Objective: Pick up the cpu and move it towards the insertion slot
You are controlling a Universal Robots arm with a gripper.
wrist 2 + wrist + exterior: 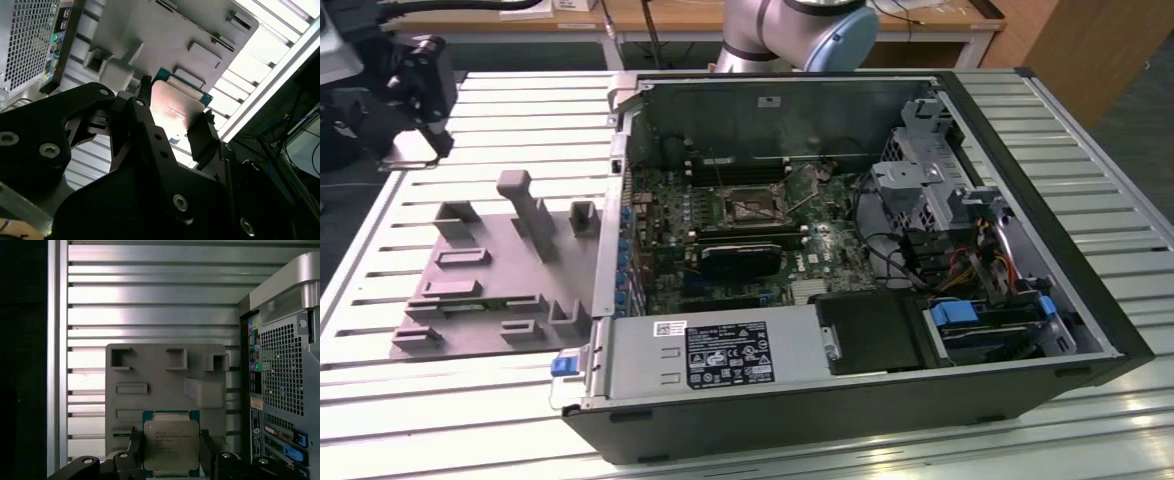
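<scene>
My gripper [170, 454] has its two black fingers [135, 446] closed partway, pressing opposite edges of the cpu [171, 442]. In both wrist views the cpu sits flat between them, its silvery metal top showing, with a thin green rim around it. Behind it lies the grey fixture plate [165, 380], a moulded tray with shallow rectangular pockets and upright posts. The cpu is held clear of the plate.

In the exterior view the fixture plate [480, 300] rests on the slatted metal table [454, 410], on the exterior view's left. Just beside it, to the right, is the open computer case [854, 410], lying on its side. Inside the case is a green circuit board [660, 250]. The insertion slot [750, 205], a square black socket in a thin silver frame, sits toward the far middle of that board. A black heatsink block [736, 258] lies just nearer than it. A silver power supply box [707, 355] fills the near left corner, and drive bays with cables [947, 210] fill the right side.

The cpu is outside the case, well apart from the slot.
</scene>
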